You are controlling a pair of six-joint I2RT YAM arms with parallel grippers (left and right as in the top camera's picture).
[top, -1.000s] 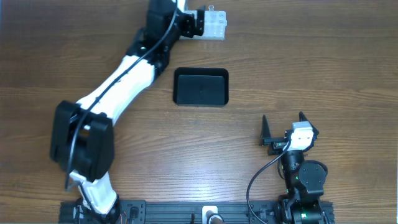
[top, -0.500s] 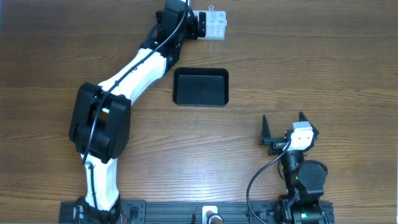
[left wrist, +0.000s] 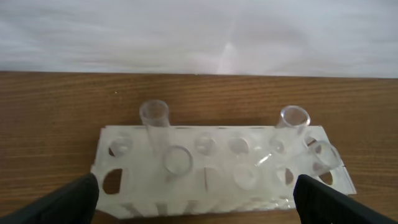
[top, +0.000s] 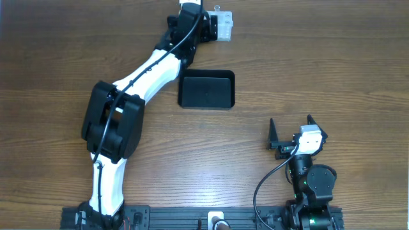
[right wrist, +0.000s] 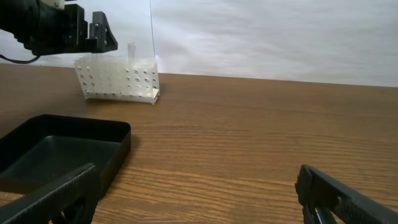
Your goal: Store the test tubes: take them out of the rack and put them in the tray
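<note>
Clear test tubes (left wrist: 154, 117), translucent white rack (left wrist: 205, 182), black tray (top: 206, 90), brown woodgrain table (top: 332, 76)

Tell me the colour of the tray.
Black. The tray shows best in the top view.

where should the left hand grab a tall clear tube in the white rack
Probably grip the tall clear plastic test tube just below its open rim, coming down from above: it stands upright and only that top section clears the white perforated plastic rack.
</note>
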